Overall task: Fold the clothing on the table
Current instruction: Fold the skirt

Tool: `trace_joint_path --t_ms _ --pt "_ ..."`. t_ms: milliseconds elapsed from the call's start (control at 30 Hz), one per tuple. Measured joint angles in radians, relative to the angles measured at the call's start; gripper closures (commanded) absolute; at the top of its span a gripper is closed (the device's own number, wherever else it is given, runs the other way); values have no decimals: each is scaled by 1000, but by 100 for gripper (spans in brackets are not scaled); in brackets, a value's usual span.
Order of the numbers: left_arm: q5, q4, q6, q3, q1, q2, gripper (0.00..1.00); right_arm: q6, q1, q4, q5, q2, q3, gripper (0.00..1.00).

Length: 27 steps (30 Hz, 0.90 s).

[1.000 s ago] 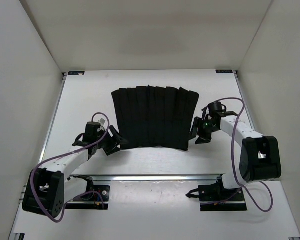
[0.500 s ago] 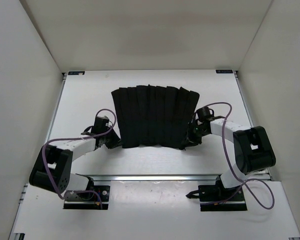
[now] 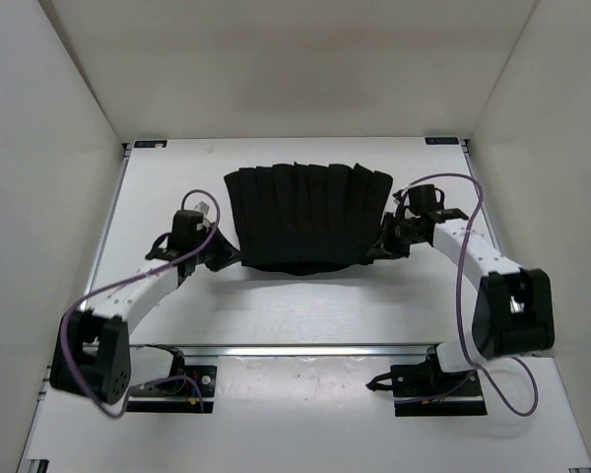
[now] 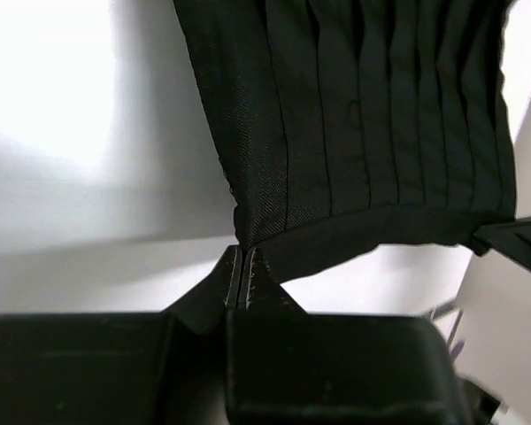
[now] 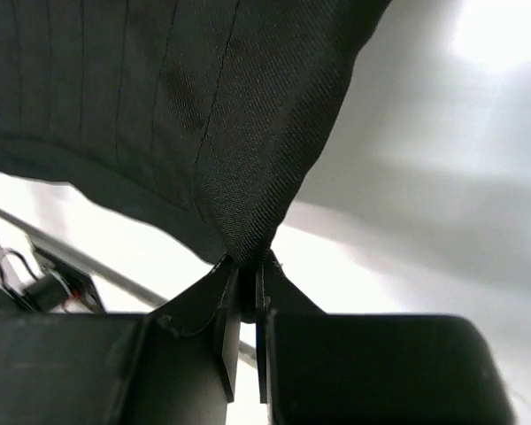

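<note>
The pleated black skirt (image 3: 305, 212) lies spread across the middle of the white desk (image 3: 295, 305), its near hem lifted slightly between the 2 arms. The left pincer (image 4: 245, 266) is clamped tight on the hem's near left corner, and the right pincer (image 5: 245, 270) is clamped tight on the near right corner. Each holds only a small pinch of cloth at the very tips of its jaws.

That thin bite is the main risk. As the hem is raised and carried toward the far edge, the hanging weight of the fabric could pull a corner free. If the 2 arms travel unevenly, the hem would likely skew and the fold land crooked. Pulling the corners apart could drag the whole skirt along the desk. The hem sags in the middle and may tuck under itself or bunch the pleats.

No container shows in any view.
</note>
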Motion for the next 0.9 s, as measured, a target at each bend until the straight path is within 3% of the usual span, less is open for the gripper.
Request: trace_joint_path --t_ms 167,333,433,533,633,667,700,733,833,900 --pt "45 -121 33 -201 -10 -291 100 15 98 -70 36 -254 -224 100" --pt "46 -327 -39 -385 -155 -661 100 83 175 -196 30 -537 -477 100" --pt "56 -378 -89 -402 -182 -736 100 100 170 -267 16 -591 -509 100" --pt "63 -402 -88 -302 -161 -608 100 74 119 -328 0 -501 -386 99" --pt "74 -394 -42 -45 -99 -343 100 17 27 -347 -12 -286 -100 100" --pt "73 -383 -24 61 -73 -241 85 0 -5 -344 -10 -191 23 100" --pt "78 -361 -5 182 -45 -130 64 -15 -34 -335 -15 -105 137 94" --pt "83 -328 17 287 -20 -24 36 -31 -60 -307 -18 -5 258 79" --pt "124 -193 21 548 62 264 26 -62 -111 -259 -8 265 565 57" --pt "172 -99 2 600 110 390 30 -76 -128 -245 20 400 700 53"
